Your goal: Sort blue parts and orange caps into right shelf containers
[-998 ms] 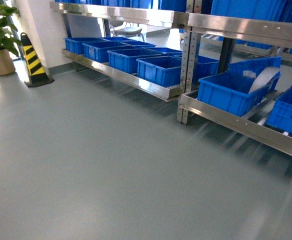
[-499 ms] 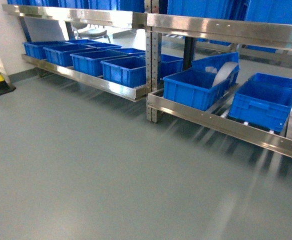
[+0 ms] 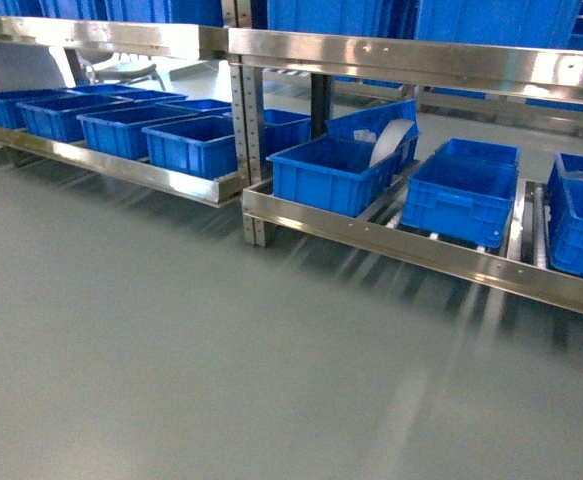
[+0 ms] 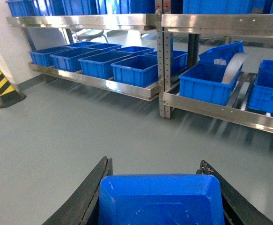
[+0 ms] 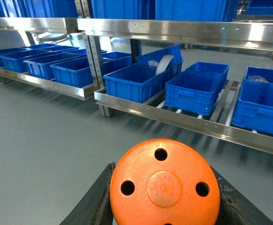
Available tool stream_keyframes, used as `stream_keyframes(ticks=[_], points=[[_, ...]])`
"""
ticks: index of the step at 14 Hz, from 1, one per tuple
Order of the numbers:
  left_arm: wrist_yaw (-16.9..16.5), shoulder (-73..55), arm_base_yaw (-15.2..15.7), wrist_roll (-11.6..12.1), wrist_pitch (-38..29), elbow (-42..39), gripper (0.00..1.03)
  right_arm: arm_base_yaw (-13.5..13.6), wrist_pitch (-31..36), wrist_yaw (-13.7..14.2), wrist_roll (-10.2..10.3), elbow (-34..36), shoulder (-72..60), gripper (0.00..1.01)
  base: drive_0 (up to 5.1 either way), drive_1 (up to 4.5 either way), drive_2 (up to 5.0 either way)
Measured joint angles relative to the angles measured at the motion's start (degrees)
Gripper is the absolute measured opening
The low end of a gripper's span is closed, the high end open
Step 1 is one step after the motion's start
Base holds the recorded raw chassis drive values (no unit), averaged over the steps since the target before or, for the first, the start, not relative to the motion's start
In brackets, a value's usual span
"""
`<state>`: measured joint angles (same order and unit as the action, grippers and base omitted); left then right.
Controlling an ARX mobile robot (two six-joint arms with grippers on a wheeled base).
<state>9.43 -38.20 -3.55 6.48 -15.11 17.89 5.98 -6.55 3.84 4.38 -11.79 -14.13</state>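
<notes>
The robot is in the carrying step: each arm already has a piece in hand and the base faces the shelf [image 3: 411, 255], with the drop-off not yet begun. In the left wrist view the left gripper [image 4: 159, 197] has its dark fingers [image 4: 87, 194] closed against the two sides of a blue part [image 4: 159, 201], a smooth, glossy plastic block seen end-on. In the right wrist view the right gripper [image 5: 164, 192] has its fingers [image 5: 96, 199] pressed to the sides of an orange cap [image 5: 164, 185], a matte round disc face with small holes around a raised centre. Neither gripper shows in the head view. The containers [image 3: 461, 195] are well apart from both grippers, sitting on white roller tracks behind the shelf's shiny steel front rail; they are rigid blue plastic crates with rimmed tops, and one [image 3: 331, 170] holds a curled white sheet. The next move seems to call for closing in on the right bay, then lifting each piece over a crate rim before letting go, likely one kind per crate
</notes>
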Motion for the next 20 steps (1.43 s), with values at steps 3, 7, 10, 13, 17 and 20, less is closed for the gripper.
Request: stream_keyframes(ticks=[3,7,10,13,17,20], points=[[0.00,0.00,0.00,0.00,0.02,0.00,0.44,0.00,0.02,0.00,0.00,0.00,0.00,0.44,-1.6,-1.61,-1.6],[0.00,0.00,0.00,0.00,0.02,0.00,0.44,0.00,0.02,0.00,0.00,0.00,0.00,0.44,-1.5,-1.55,-1.5],[-0.02,0.00,0.00,0.00,0.02,0.00,0.44,0.00,0.00,0.00,0.00,0.00,0.00,0.44,-1.6,-1.57,-1.6],[0.00,0.00,0.00,0.00,0.02,0.00,0.44,0.00,0.02,0.00,0.00,0.00,0.00,0.44,-1.6,-1.57,-1.6],[-0.02,0.00,0.00,0.00,0.04,0.00,0.44,0.00,0.00,0.00,0.00,0.00,0.00,0.44,-1.5,-1.48,-1.5],[-0.02,0.00,0.00,0.00,0.04,0.00,0.44,0.00,0.00,0.00,0.00,0.00,0.00,0.44,-1.5,-1.54,-1.5]])
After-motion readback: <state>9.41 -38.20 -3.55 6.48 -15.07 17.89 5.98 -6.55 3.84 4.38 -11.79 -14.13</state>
